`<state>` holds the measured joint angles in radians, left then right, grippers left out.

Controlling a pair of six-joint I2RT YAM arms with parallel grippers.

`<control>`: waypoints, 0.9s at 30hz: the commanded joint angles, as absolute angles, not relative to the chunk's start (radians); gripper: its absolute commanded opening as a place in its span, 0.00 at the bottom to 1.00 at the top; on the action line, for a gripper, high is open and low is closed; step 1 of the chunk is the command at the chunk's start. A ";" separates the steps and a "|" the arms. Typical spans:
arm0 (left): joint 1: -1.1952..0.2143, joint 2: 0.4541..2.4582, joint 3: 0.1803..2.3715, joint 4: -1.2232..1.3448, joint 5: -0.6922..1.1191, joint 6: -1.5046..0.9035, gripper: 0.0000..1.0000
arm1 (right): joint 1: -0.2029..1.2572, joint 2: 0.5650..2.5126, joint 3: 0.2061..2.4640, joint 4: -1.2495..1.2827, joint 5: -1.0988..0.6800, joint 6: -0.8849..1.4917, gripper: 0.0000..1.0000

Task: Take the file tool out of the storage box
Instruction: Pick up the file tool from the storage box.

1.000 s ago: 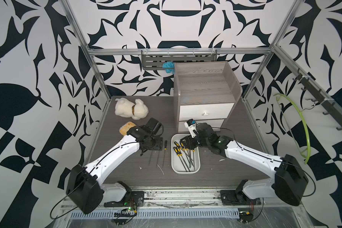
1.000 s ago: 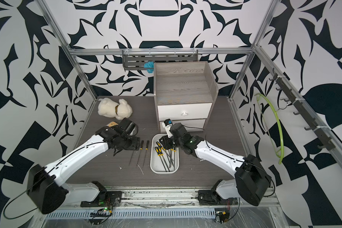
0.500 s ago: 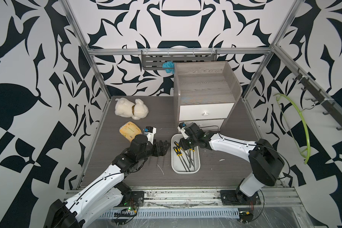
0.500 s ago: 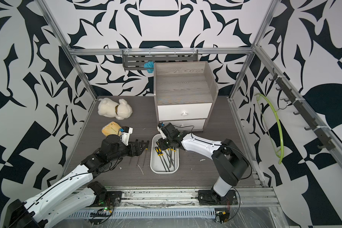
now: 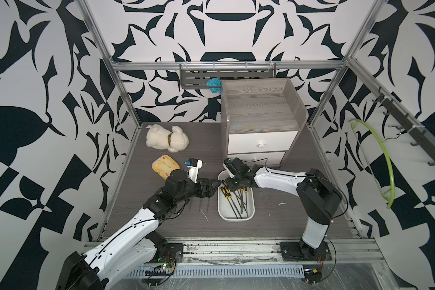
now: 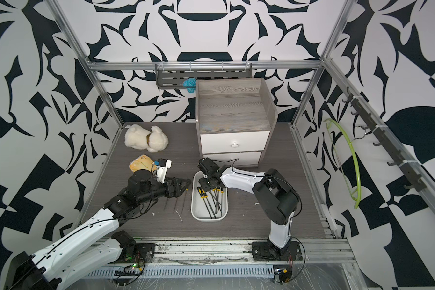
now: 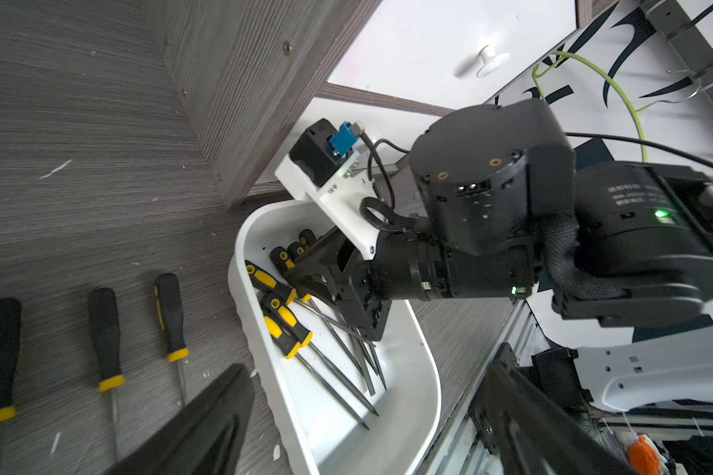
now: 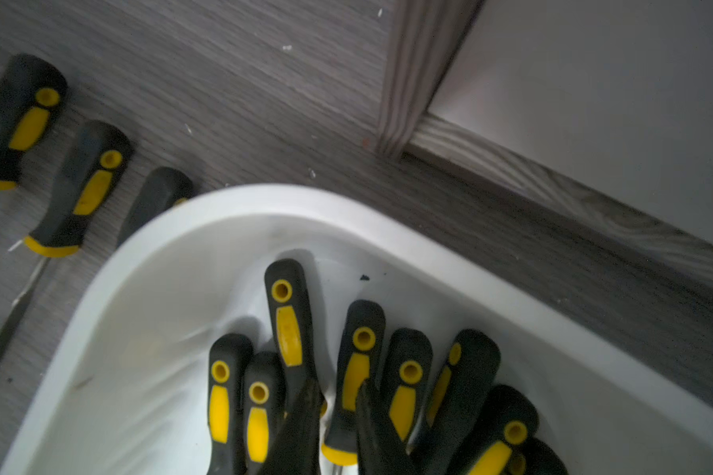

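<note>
**Operator:** Firstly, where does the target lie relative to the jaws?

**Technician:** Directly between them. The right gripper (image 8: 336, 415) is lowered into one end of the shallow white plastic storage box (image 8: 264, 197), which is rectangular with rounded corners. Its two dark fingers (image 8: 297, 436) straddle one steel file tool (image 8: 357, 362) on its black rubber handle with yellow inlay, near the yellow collar.

**Operator:** Jaw state?

**Technician:** Narrowed to roughly the handle's width. Whether the pads actually press the handle cannot be told, so treat the grip as unconfirmed. The left gripper (image 5: 214, 187) stands wide apart and empty, just outside the box rim, low over the grey wood-grain table (image 5: 274, 226).

**Operator:** Long axis?

**Technician:** Along the length of the box. Handles are bunched at the end nearest the grey wood-grain cabinet with white drawers (image 5: 259, 113). Shafts run toward the arm bases, and several cross one another. In my judgement a flat pull could drag the neighbouring shafts, so the handle end should rise first.

**Operator:** Nearer arm, and pose?

**Technician:** The right arm. Its forearm is low and nearly level, reaching from its base to the box, with the wrist pitched down so the fingers enter from above. The left arm is stretched low, pointing at the box side. Three matching files (image 7: 108, 341) lie parallel on the table beside it, outside the box.
</note>
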<state>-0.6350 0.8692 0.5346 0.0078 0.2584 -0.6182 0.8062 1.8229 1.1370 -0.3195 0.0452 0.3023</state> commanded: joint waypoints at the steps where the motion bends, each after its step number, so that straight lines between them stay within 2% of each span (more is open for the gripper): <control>1: -0.637 0.875 0.564 0.012 0.287 -0.617 0.94 | 0.821 1.827 1.185 -0.357 0.119 0.282 0.21; 12: -0.650 0.931 0.581 0.014 0.305 -0.618 0.94 | 0.858 1.925 1.277 -0.470 0.210 0.283 0.23; 27: -0.661 0.952 0.587 0.011 0.307 -0.617 0.95 | 0.866 1.937 1.293 -0.498 0.198 0.309 0.25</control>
<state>-0.6559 0.9443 0.5480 0.0078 0.2920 -0.6216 0.8597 1.9316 1.2728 -0.4599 0.2050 0.2901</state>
